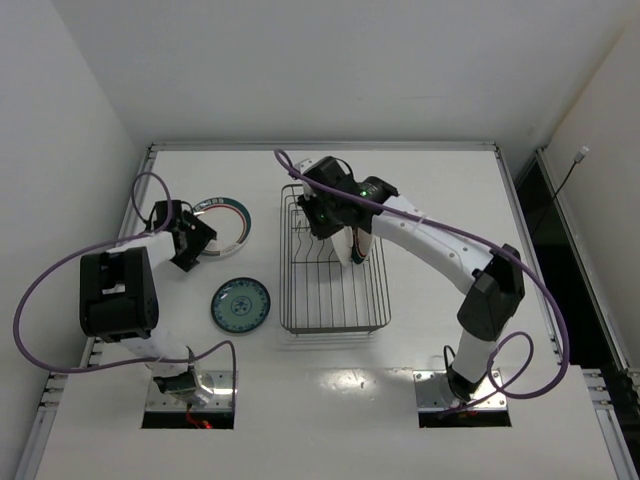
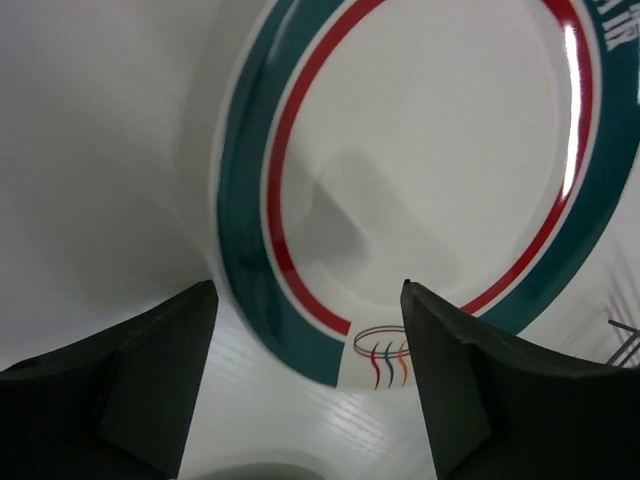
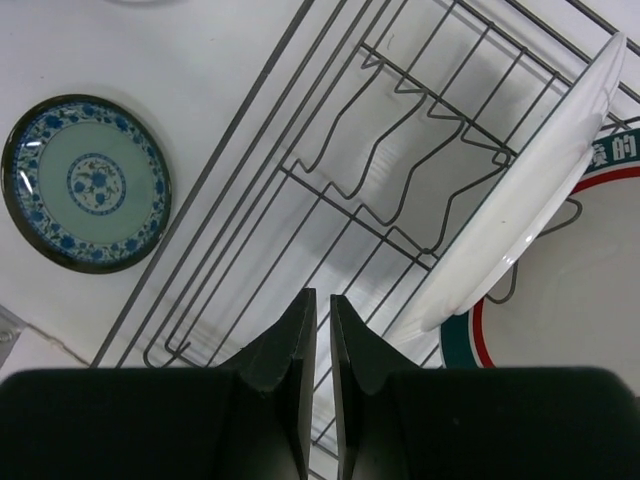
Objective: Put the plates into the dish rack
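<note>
Teal plate (image 1: 240, 305): flat on the table, at 8 o'clock from the dish rack (image 1: 284, 280), just beside its left rim. Not loaded.

Left gripper (image 2: 308, 310): fingers spread wide, nothing in them. It faces a banded plate (image 2: 430, 150) that lies flat on the table, at 10 o'clock from the rack and apart from it. The near rim of this plate sits at the mouth of the fingers. Cannot tell whether either finger touches it.

Risk here: the plate lies flat, so a finger has to get under the rim. If it meets the edge square, the plate will likely skate toward 2 o'clock instead of lifting. A shallow pinch on a glossy rim could let the plate swing down and drop in transit.

Right gripper (image 3: 322, 305): fingers pressed almost together, empty, hanging over the middle of the rack.

Risk: it sits on the route the left arm would take into the rack. Arms could clash, or a carried plate could strike the wrist.

Farther in, at 2 o'clock from the rack's centre: a white plate (image 3: 520, 210) stands on edge, tilted in the tines, with a second banded plate (image 3: 570, 340) right behind it. A nudge from the right arm or an incoming plate could tip the pair or chip rims. Free tines lie toward 8 o'clock of them.
</note>
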